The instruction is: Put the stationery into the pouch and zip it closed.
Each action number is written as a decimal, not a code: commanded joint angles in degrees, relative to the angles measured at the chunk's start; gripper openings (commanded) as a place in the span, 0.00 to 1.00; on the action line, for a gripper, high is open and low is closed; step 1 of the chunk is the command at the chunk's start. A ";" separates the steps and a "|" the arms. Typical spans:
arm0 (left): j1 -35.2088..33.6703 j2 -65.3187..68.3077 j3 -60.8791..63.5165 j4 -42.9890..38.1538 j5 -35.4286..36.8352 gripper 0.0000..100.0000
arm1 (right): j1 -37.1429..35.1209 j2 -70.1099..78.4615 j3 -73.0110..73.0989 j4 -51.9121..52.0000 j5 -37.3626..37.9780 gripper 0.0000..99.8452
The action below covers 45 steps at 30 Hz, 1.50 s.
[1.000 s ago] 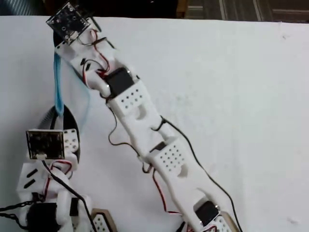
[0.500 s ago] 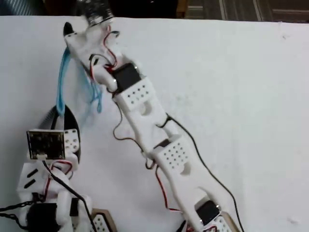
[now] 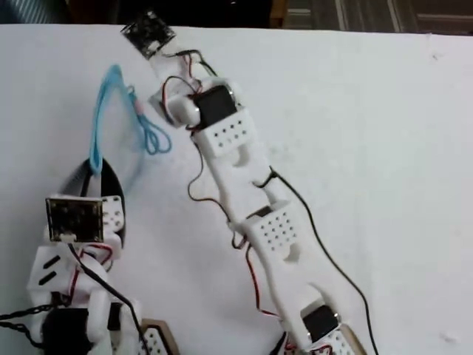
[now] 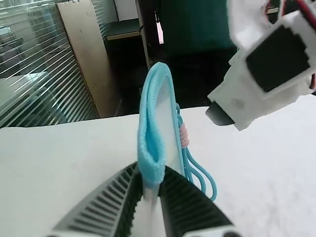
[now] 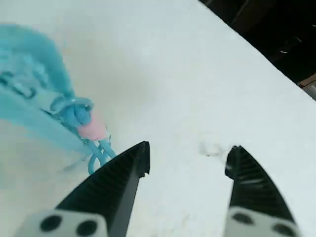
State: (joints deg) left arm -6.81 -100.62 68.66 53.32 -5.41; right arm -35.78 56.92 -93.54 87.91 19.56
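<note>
Two tools, one pouch (image 3: 97,140): left tool (image 4: 150,180) clamped on it, right tool (image 5: 187,148) spread wide beside it.
Left wrist view: pouch seen edge-on, blue rim pinched between the jaws, right arm's housing just beyond. High view: the pouch's clear side face shows, over the tabletop (image 3: 369,111) between the two arms, with cord loops (image 3: 154,139) trailing towards the right arm. Right wrist view: jaws well apart, bare tabletop between them, pink bead (image 5: 94,129) and loops just beside one finger.

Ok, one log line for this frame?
left gripper: shut on pouch rim | right gripper: open, beside zip cord, not touching | zip state: cannot tell
</note>
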 commanded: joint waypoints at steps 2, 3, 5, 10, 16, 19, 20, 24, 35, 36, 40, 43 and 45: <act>0.66 0.31 -0.79 -1.58 -3.25 0.02 | -1.89 0.31 -1.76 0.04 10.20 0.31; 0.66 0.31 -0.26 -1.93 -3.78 0.02 | -2.07 0.75 -1.76 -0.66 11.52 0.34; 0.66 0.31 0.00 -2.29 -4.57 0.02 | -2.15 1.80 -1.76 -3.56 12.84 0.39; 0.66 0.40 0.18 -2.29 -4.84 0.02 | -3.38 2.86 -1.76 -6.73 12.84 0.42; 0.57 0.40 0.18 -2.81 -6.15 0.02 | -5.67 0.92 -1.67 -1.27 13.54 0.42; 0.57 0.40 0.18 -4.48 -9.23 0.02 | -6.99 -0.48 -1.76 3.30 16.88 0.42; 0.57 0.40 0.18 -5.01 -9.85 0.02 | -6.99 -0.66 -1.76 3.38 18.02 0.42; 0.75 0.40 0.18 -6.51 -14.77 0.02 | -5.58 -0.92 -1.76 1.36 23.91 0.42; 1.01 0.40 0.18 -10.29 -21.98 0.02 | -5.76 -3.30 -1.67 -0.48 29.45 0.40; 0.84 0.40 0.18 -10.20 -21.89 0.02 | -6.02 -2.95 -1.67 -0.66 29.36 0.37; 0.75 0.40 0.18 -8.00 -21.80 0.02 | -7.69 -1.89 -1.67 -0.75 29.36 0.14; 0.75 0.40 0.18 -7.03 -21.71 0.02 | -8.40 -1.89 -1.67 -0.75 29.45 0.06; 0.66 0.40 0.18 -7.03 -21.71 0.02 | -8.13 -1.63 -1.67 -0.75 29.36 0.06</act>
State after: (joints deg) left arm -6.46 -100.44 69.54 46.29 -26.95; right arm -43.87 57.27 -93.54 87.91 49.01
